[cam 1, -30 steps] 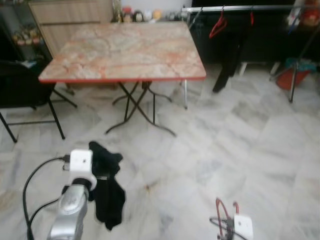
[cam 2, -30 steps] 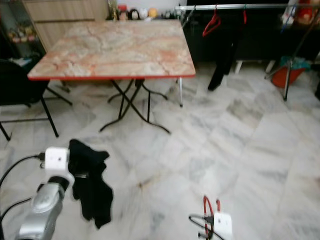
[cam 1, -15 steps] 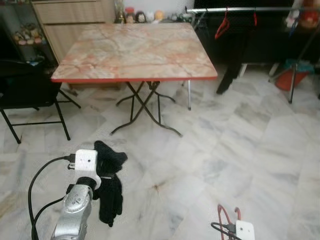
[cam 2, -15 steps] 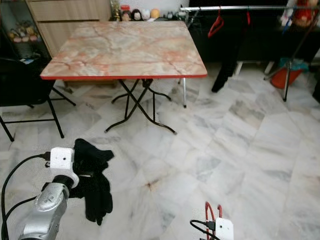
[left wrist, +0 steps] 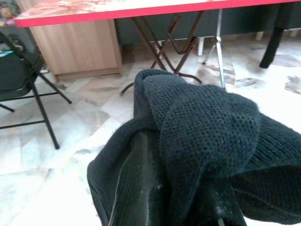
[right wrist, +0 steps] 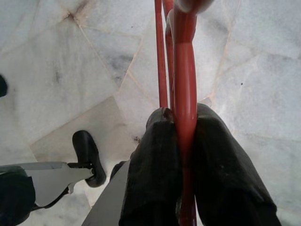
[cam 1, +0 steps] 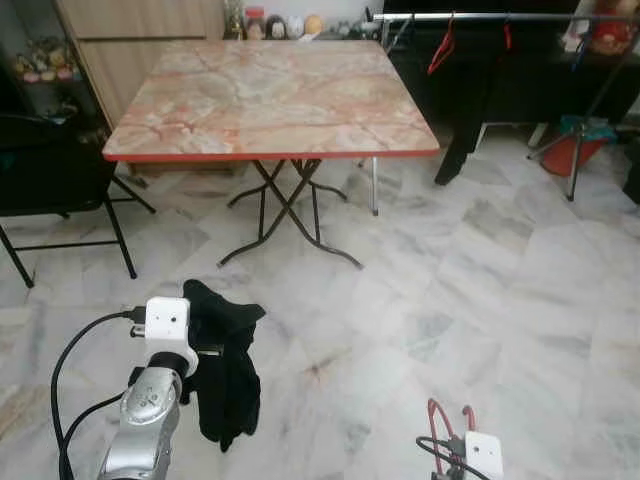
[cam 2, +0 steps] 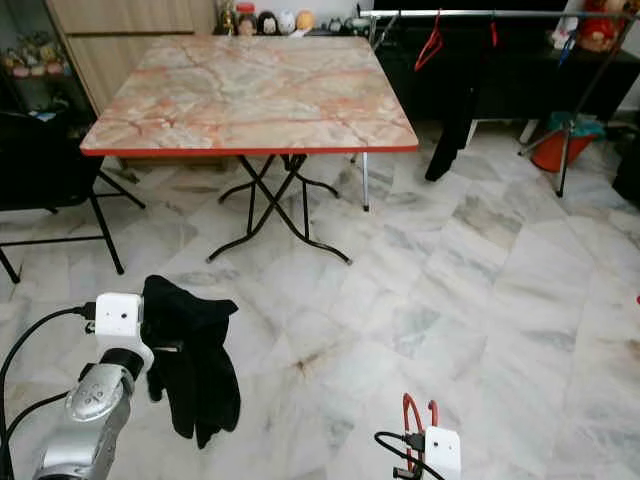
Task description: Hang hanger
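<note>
A folding table [cam 1: 270, 100] with a marble-pattern top and a red edge stands at the far middle on crossed dark metal legs [cam 1: 288, 212]. To its left is a black folding chair [cam 1: 45, 180]. Behind the table, at the far left, there is a light wooden cabinet [cam 1: 140, 30], and small figurines [cam 2: 268, 22] stand in a row by the far wall. At the far right an orange bucket [cam 2: 553, 150] sits on the floor. The floor [cam 1: 480, 280] is of pale grey marble tiles.
</note>
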`<state>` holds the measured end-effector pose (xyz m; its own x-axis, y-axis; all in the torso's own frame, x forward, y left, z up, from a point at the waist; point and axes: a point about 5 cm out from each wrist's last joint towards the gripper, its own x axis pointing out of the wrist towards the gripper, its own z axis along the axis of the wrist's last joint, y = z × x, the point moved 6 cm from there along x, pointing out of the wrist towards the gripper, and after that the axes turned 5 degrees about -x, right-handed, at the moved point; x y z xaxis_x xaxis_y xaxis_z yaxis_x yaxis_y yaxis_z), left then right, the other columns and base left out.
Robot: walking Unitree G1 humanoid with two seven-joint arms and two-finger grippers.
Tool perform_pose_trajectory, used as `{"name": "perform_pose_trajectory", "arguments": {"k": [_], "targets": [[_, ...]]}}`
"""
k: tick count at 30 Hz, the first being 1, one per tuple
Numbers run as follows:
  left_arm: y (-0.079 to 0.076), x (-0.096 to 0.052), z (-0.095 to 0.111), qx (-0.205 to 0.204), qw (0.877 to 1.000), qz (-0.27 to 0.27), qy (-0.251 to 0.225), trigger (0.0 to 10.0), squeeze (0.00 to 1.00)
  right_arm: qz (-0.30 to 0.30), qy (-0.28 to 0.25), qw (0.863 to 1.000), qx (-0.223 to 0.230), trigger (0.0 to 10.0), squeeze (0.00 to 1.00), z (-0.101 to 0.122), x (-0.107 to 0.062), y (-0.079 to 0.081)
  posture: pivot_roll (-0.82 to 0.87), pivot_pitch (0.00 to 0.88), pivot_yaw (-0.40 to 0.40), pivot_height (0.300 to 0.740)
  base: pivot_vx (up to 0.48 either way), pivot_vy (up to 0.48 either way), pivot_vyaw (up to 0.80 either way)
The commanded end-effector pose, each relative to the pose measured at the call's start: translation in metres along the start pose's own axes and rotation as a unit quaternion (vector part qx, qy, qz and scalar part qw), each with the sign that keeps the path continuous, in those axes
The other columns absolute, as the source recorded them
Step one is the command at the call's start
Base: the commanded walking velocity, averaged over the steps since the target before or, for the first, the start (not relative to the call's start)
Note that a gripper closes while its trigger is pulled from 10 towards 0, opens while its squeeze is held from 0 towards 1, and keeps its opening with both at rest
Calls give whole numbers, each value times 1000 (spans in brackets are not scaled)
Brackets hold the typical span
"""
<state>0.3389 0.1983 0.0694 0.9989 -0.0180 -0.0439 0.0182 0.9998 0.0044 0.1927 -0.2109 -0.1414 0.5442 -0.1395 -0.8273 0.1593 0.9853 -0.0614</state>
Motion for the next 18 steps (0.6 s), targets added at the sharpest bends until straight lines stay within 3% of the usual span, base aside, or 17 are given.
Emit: {"name": "perform_pose_trajectory", "arguments": {"k": [1, 7, 18], "targets": [[-5, 4, 17, 2, 999, -10, -32, 10000, 0, 2, -4, 1000, 12, 10000, 0, 2, 0, 3, 118, 0, 16, 740, 0, 0, 0], [-6, 5, 20, -7, 999, -8, -36, 10000, 0, 3, -4, 1000, 13, 10000, 0, 2, 0, 4, 121, 0, 15, 740, 0, 0, 0], [-3, 2, 21, -5, 999, -6, -39, 10000, 0, 5, -4, 1000, -6, 10000, 0, 2, 0, 3, 131, 0, 9, 740, 305, 0, 0]]}}
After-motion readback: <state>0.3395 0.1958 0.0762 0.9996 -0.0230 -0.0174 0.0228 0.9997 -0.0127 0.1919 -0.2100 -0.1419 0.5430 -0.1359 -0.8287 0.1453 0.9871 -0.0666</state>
